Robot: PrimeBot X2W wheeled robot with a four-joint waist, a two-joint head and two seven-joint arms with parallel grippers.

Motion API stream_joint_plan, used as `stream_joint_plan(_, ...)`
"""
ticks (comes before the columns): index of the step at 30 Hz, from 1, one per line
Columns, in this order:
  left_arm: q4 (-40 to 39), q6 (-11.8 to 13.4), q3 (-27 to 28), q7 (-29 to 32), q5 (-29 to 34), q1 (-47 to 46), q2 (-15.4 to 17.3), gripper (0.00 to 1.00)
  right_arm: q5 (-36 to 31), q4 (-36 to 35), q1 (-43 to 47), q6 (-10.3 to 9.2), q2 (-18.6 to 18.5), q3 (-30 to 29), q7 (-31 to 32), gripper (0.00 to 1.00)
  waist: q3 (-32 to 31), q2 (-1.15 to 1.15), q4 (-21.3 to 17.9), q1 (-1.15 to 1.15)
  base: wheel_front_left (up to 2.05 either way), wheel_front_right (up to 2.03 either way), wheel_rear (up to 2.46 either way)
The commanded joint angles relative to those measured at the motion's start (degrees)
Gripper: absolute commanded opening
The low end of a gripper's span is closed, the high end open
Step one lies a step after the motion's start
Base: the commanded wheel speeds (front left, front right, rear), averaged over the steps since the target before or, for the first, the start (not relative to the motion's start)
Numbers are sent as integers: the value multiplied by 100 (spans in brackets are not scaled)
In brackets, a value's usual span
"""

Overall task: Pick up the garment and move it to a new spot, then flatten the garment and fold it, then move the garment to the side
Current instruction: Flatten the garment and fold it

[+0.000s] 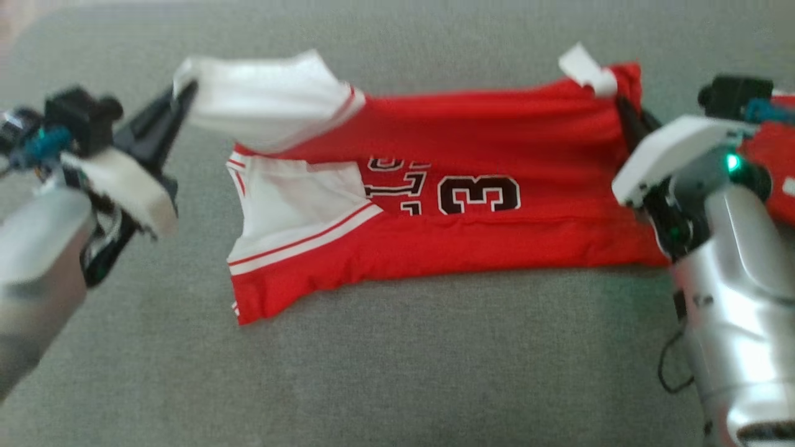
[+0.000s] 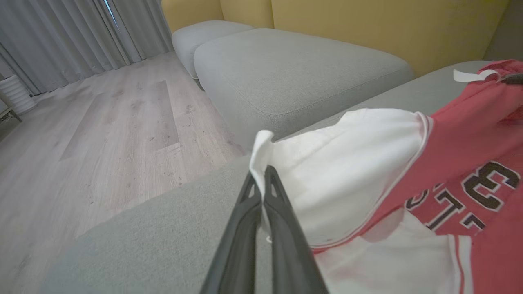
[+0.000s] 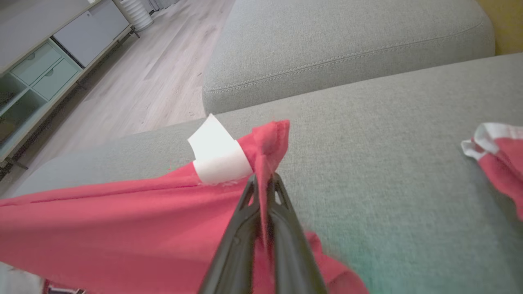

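Red jersey (image 1: pixel 472 124) stretched left to right across the grey sofa (image 1: pixel 397 372), with a gripper pinching each far corner.

At the left, the left gripper (image 1: pixel 186 93) is clamped on the corner of the jersey's white end and holds it up off the cushion. The jersey's near half lies flat, with the number 3 facing up. At the right, the right gripper (image 1: pixel 621 102) is closed on the red hem corner, just beside a white tag (image 1: pixel 584 68), and holds it raised. Further right, apart from the jersey, lies another red-and-white cloth (image 3: pixel 498 159).
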Motion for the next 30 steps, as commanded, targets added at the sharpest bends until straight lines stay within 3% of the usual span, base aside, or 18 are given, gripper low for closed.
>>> stream_joint_plan(1,-194,11,180,-47,-41,-73,384,0,137,-347,122,-5,-45,57,154,0,-247,0,71,1,0,0,0)
stream_joint_plan(9,-1037,11,-37,317,42,784,839,0,415,-1013,1034,-5,-267,-210,1172,0,-552,0,128,1,0,0,0)
stream_joint_plan(14,-1321,11,-69,459,136,1138,935,0,369,-1415,1432,-5,-378,-299,1608,0,-636,0,151,1,0,0,0)
stream_joint_plan(24,-1492,146,-94,599,526,1586,883,0,194,-2286,2194,-5,-451,-275,2625,0,-757,0,121,1,0,0,0)
stream_joint_plan(30,-1280,211,-100,563,740,1712,696,0,115,-2655,2399,-5,-420,-249,2822,0,-743,0,85,1,0,0,0)
